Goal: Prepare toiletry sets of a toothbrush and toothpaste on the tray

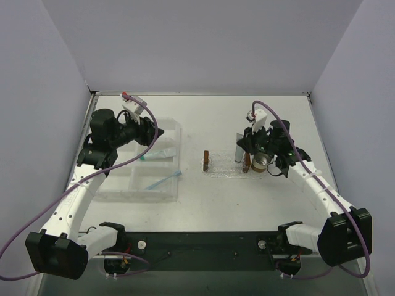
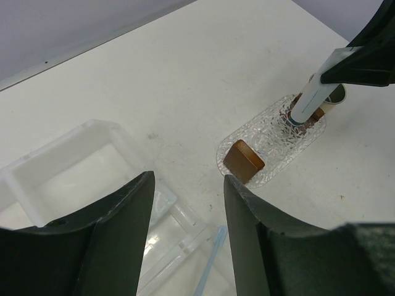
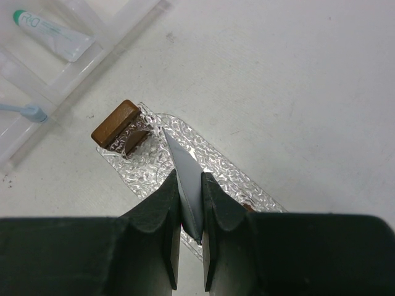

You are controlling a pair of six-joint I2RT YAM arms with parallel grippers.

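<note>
The right claw [image 3: 189, 179] is pinched shut on the crimped end of a toothpaste tube [image 3: 178, 154], tilted cap-down at or just above the bumpy clear tray [image 3: 222, 163], so placing the paste looks the step in hand. The left claw [image 2: 187, 185] hangs open and empty over the compartment box [image 2: 74, 160], where the toothbrush [image 1: 164, 180] and a second tube [image 1: 158, 155] lie. Next, I judge, the held tube wants standing upright before release.

Grey-white toothpaste tube [image 2: 311, 98] upright, cap down on clear bumpy tray [image 2: 271, 139]; second tube [image 1: 159, 155], blue toothbrush [image 1: 163, 181] in box [image 1: 136, 196].
</note>
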